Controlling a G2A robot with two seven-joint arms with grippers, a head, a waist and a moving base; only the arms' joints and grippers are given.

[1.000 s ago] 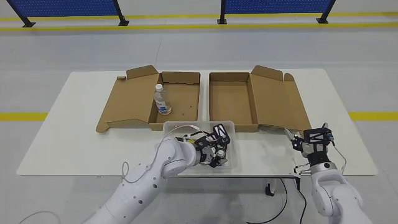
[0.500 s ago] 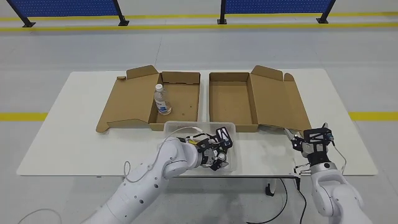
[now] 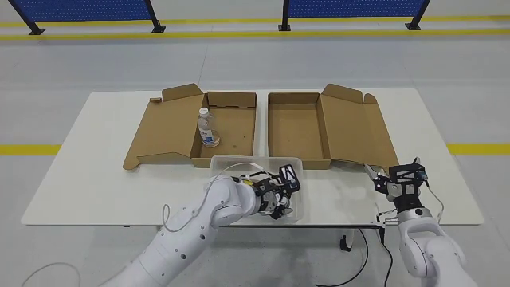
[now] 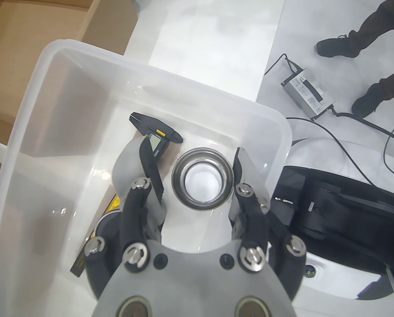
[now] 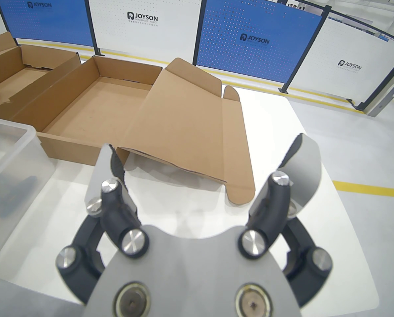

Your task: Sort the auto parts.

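Note:
A clear plastic bin [image 3: 253,162] stands at the table's front edge, and my left gripper [image 3: 279,198] is lowered into it. In the left wrist view the left gripper [image 4: 192,153] is open, its fingers on either side of a steel ring [image 4: 201,183] that lies flat on the bin floor [image 4: 68,173]. A black caliper-like part [image 4: 155,130] lies right beside the ring, against one finger. A dark round part with a yellow label [image 4: 112,206] sits partly hidden under the gripper. My right gripper [image 3: 396,182] hovers open and holds nothing near the table's front right; its own view shows it [image 5: 205,150] the same way.
Two open cardboard boxes stand behind the bin: the left box [image 3: 231,131] holds a small bottle [image 3: 207,127], the right box [image 3: 296,131] [image 5: 94,100] has its lid flap [image 5: 190,133] spread out. Cables and a power brick [image 4: 307,92] lie on the floor beside the table.
My left gripper has shifted a little to the right and toward the front inside the bin. The right arm has not moved.

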